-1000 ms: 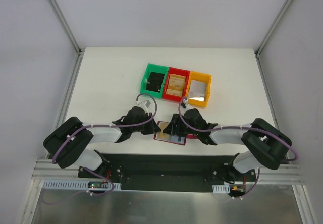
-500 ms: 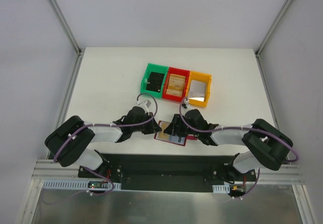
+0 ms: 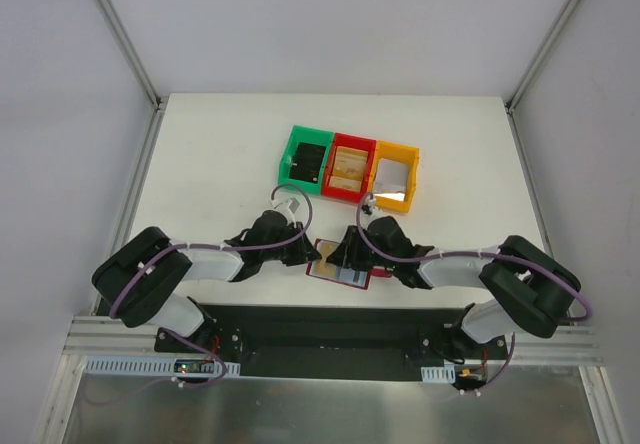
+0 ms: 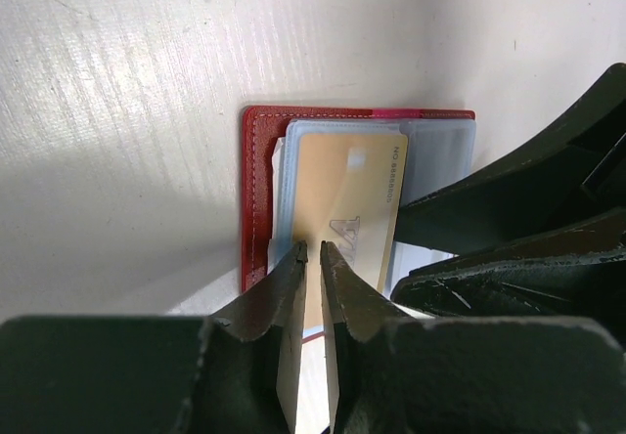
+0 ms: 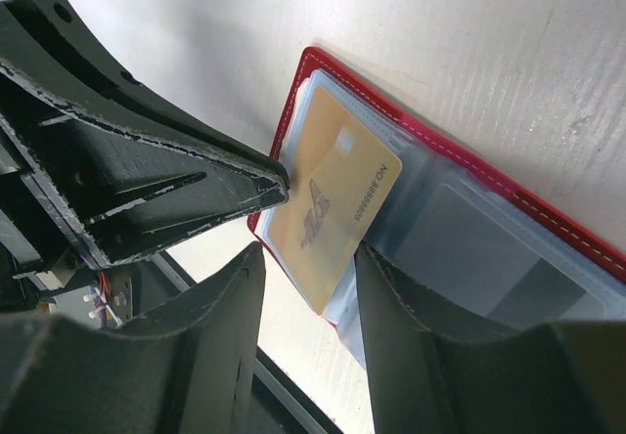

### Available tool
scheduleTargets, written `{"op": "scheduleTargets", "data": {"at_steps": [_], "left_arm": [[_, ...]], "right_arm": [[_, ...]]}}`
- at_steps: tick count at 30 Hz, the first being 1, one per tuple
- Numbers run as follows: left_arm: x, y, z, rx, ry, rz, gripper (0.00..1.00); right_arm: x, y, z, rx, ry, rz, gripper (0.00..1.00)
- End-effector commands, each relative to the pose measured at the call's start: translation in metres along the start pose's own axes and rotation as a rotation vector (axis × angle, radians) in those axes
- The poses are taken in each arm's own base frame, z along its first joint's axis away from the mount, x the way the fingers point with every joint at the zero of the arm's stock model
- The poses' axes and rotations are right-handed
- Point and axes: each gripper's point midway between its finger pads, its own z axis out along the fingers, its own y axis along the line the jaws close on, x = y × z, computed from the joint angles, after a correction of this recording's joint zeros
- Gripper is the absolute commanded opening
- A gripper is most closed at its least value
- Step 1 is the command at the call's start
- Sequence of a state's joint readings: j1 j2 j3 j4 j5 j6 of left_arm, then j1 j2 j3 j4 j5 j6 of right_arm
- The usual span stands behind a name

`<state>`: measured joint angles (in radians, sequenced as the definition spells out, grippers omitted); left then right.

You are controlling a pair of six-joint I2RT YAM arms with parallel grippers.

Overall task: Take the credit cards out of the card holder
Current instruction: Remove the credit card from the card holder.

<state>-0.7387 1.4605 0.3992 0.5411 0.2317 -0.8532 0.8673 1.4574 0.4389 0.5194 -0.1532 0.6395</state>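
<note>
Pinching the near edge of the gold card (image 4: 347, 199) with the left gripper (image 4: 313, 255), jaws almost closed on it. Lying open on the white table (image 4: 147, 111) between both grippers, dark red card holder (image 4: 256, 199) (card poking partway out of its clear sleeve). Hovering half open on the right, right gripper (image 5: 310, 253), fingers straddling the card's end, holding nothing.

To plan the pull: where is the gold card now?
In the left wrist view, the gold card lies centre, partly out of the card holder's sleeve, the left fingers at its lower edge.
</note>
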Motion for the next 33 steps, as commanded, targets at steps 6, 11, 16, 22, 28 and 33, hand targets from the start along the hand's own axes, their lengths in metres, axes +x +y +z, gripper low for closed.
{"op": "scheduleTargets", "data": {"at_steps": [6, 11, 16, 22, 28, 33], "left_arm": [[0.019, 0.012, 0.001, -0.035, 0.065, -0.006, 0.1], [0.018, 0.011, 0.0, -0.035, 0.06, -0.006, 0.09], [0.018, 0.014, 0.0, -0.046, 0.054, -0.007, 0.08], [0.018, 0.017, 0.0, -0.055, 0.05, -0.012, 0.07], [0.019, 0.016, 0.001, -0.052, 0.053, -0.013, 0.06], [0.018, 0.017, 0.001, -0.057, 0.052, -0.015, 0.06]], "right_arm": [[-0.011, 0.017, 0.0, -0.068, -0.039, 0.005, 0.32], [-0.011, 0.014, 0.0, -0.063, -0.039, 0.019, 0.27], [-0.012, 0.01, -0.003, -0.064, -0.047, 0.035, 0.22], [-0.011, 0.005, -0.006, -0.059, -0.051, 0.045, 0.17], [-0.011, 0.005, -0.006, -0.065, -0.053, 0.047, 0.09], [-0.011, 0.004, -0.007, -0.066, -0.052, 0.048, 0.03]]}}
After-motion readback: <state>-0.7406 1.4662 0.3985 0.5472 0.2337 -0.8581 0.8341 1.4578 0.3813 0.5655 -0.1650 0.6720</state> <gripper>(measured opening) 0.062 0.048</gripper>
